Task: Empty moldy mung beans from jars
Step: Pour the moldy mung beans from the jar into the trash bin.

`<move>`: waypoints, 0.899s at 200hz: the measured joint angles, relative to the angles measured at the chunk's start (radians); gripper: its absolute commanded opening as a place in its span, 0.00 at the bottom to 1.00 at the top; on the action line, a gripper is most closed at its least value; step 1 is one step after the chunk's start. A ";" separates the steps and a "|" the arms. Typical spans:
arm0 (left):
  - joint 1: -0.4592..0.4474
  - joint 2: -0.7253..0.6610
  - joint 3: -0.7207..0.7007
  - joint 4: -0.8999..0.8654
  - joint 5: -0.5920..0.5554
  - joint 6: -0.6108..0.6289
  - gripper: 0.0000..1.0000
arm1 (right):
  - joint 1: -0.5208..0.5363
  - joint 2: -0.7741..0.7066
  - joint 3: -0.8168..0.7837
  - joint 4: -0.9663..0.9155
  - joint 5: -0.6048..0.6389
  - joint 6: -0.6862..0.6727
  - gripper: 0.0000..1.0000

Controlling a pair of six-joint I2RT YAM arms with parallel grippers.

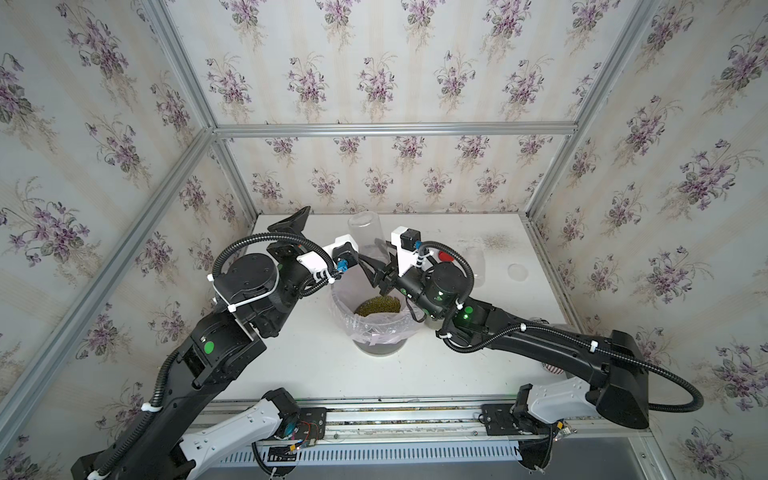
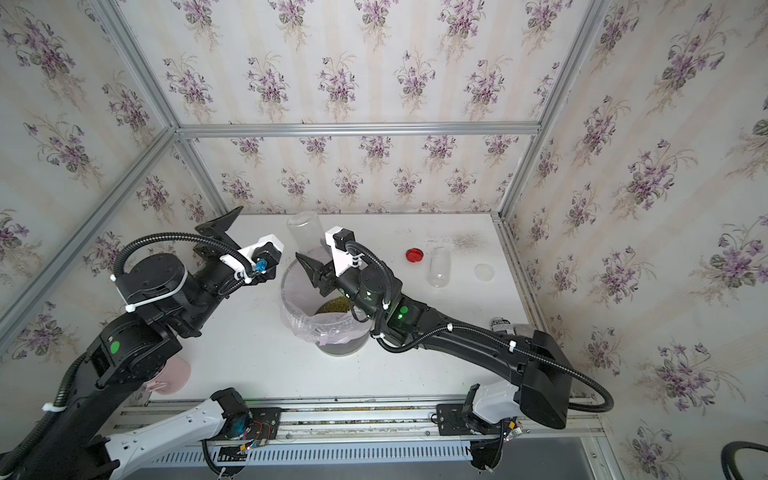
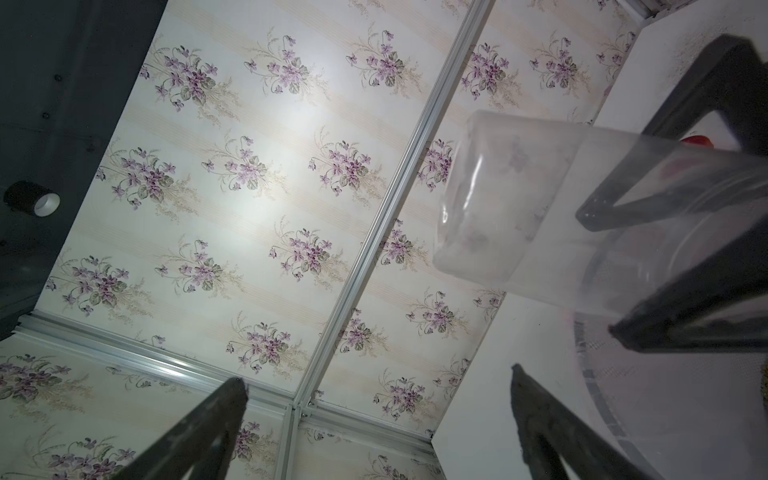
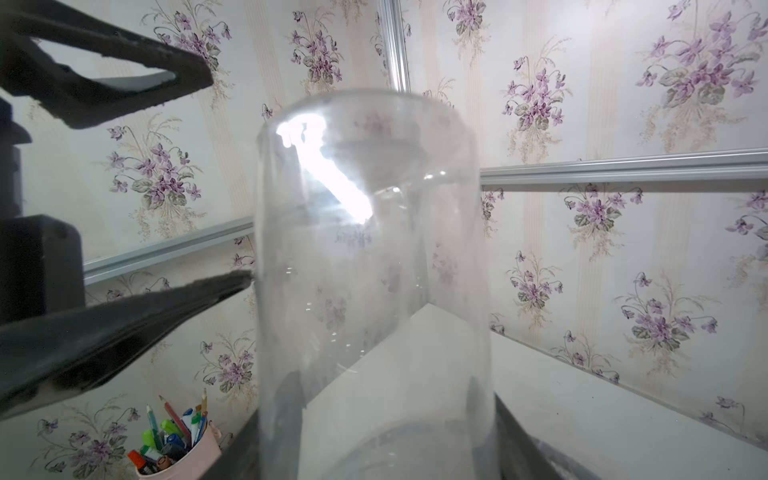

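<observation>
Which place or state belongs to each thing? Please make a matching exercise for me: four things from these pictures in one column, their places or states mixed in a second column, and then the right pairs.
Column one
1. mung beans
2. red lid
3. left claw
4. jar in the right claw

Column two
a. open, holding nothing
b. bottom up over the bin, empty
c. inside the bin, on its pink liner
d. lying flat on the table

Pairs: 1-c, 2-d, 3-a, 4-b
</observation>
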 measured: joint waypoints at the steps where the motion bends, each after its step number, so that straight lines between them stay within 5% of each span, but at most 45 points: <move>1: 0.000 0.000 0.000 0.000 0.000 0.000 1.00 | 0.000 -0.001 -0.001 -0.003 0.000 0.000 0.35; 107: 0.000 0.012 0.013 0.005 -0.037 -0.007 1.00 | 0.010 -0.089 0.002 -0.221 0.015 0.054 0.36; 144: 0.000 0.015 0.014 0.001 -0.058 -0.056 1.00 | -0.069 0.033 0.457 -0.575 -0.121 0.144 0.38; 180: 0.000 0.029 0.053 0.000 -0.105 -0.157 1.00 | -0.186 0.200 0.809 -0.945 -0.454 0.254 0.37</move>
